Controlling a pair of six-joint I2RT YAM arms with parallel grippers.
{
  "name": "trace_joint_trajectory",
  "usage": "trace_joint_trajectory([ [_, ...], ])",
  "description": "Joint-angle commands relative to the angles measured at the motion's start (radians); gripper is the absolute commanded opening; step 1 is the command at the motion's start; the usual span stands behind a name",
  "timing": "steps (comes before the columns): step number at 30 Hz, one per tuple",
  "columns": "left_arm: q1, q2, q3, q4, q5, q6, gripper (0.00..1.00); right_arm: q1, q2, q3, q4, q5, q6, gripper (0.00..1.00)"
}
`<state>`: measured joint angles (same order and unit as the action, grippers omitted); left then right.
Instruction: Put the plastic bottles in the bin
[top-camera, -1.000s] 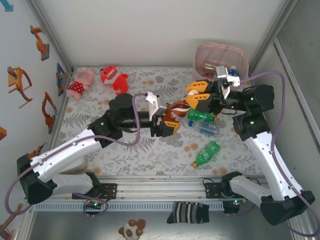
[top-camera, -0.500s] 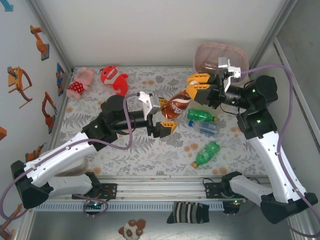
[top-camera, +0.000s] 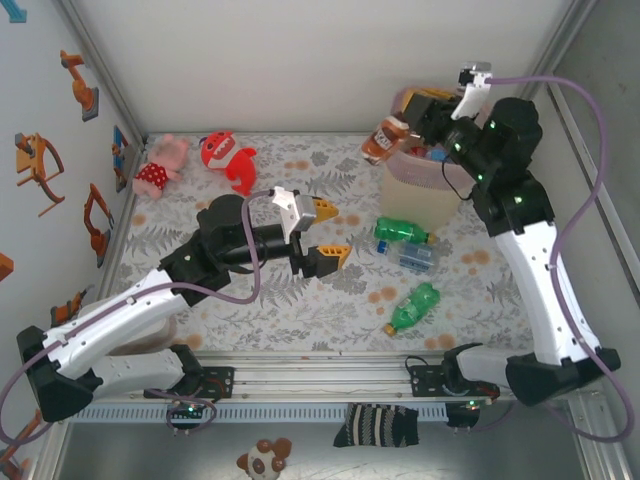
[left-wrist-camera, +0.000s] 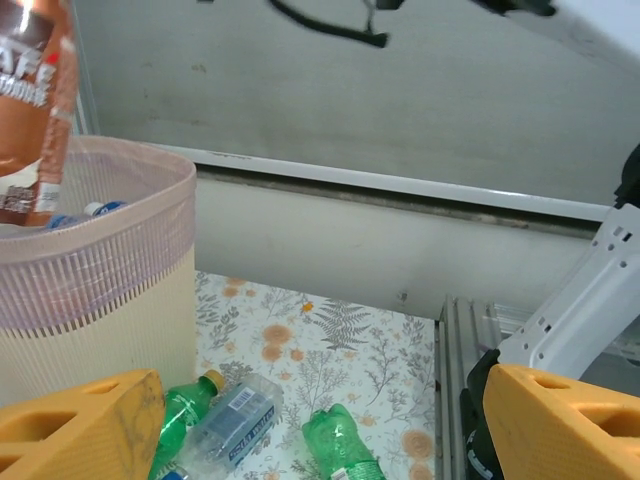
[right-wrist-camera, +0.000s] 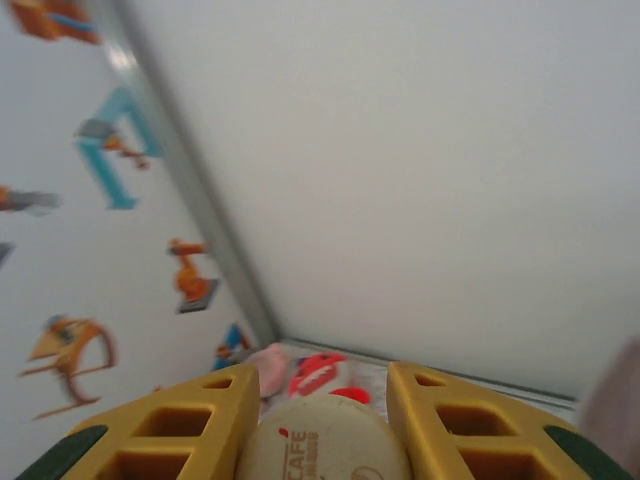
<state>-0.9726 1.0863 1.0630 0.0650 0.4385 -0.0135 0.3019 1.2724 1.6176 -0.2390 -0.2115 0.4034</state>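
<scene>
Right tool (right-wrist-camera: 322, 432) is clamped on a brown coffee bottle (top-camera: 384, 139) over the bin (top-camera: 418, 195)'s rim, not yet dropped. In front of the bin, 3 lie on the surface (top-camera: 280, 310): green bottle (top-camera: 403, 232), clear bottle (top-camera: 416, 256), second green bottle (top-camera: 412, 306). Left tool (top-camera: 330, 232) gapes wide, empty.

We see the bin (top-camera: 418, 200) upright at far right: pink perforated top, cream body, bottles inside. A brown bottle (top-camera: 384, 139) with a brown-and-white label is held in the air, tilted, at the bin's left rim. Just in front of the bin lie a green bottle (top-camera: 403, 232) and a clear bottle (top-camera: 415, 256) with a blue label, side by side. A second green bottle (top-camera: 412, 307), orange cap, lies nearer us, apart.
</scene>
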Motion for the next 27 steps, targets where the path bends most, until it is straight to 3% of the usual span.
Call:
trace_joint_trajectory([
  [1, -0.001, -0.027, -0.014, -0.002, 0.009, 0.013, 0.83, -0.024, 0.042, 0.021, 0.037, 0.257, 0.029, 0.06],
  [5, -0.001, -0.036, -0.023, -0.003, 0.003, 0.004, 0.83, -0.062, 0.1, -0.005, 0.14, 0.387, 0.058, 0.05],
  [8, -0.001, -0.038, -0.028, 0.001, -0.003, -0.003, 0.83, -0.111, 0.144, -0.028, 0.222, 0.415, 0.114, 0.03],
  [15, -0.001, -0.01, -0.018, 0.01, -0.017, -0.004, 0.83, -0.2, 0.254, -0.064, 0.366, 0.41, 0.236, 0.04],
  [27, 0.001, 0.069, 0.028, 0.012, -0.03, -0.005, 0.83, -0.226, 0.467, -0.038, 0.504, 0.374, 0.359, 0.07],
])
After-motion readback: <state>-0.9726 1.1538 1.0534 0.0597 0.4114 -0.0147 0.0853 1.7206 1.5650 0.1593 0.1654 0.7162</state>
